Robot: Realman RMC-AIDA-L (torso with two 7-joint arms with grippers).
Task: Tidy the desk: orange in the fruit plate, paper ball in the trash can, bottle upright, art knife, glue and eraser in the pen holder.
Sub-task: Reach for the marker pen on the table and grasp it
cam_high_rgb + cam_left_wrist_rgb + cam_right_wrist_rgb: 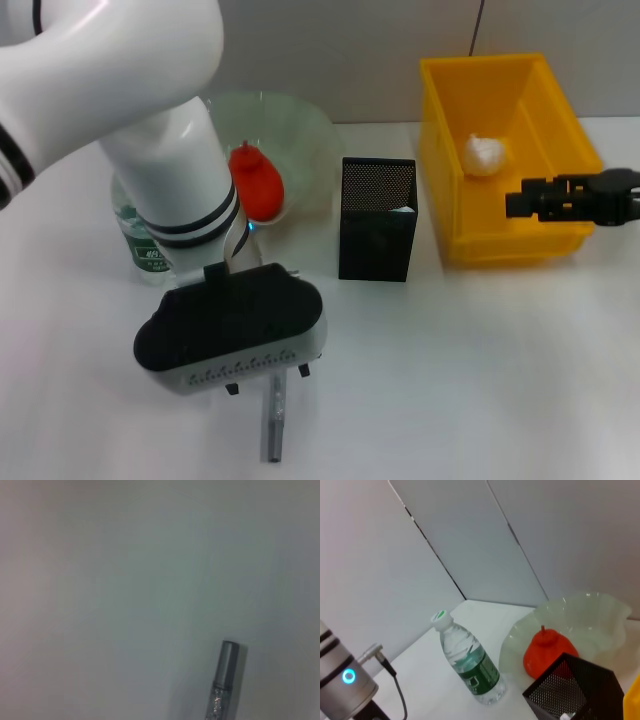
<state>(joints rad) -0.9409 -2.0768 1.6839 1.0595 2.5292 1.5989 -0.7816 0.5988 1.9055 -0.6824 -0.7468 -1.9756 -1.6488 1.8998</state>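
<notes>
No lettering can be read anywhere. The bottle [471, 666] carries a green label with pale markings on it, too small and blurred to make out, and in the head view only a scrap of that label [150, 257] shows beside the left arm, with white marks that cannot be read either. The white tag inside the pen holder [377, 219] shows no readable print.
</notes>
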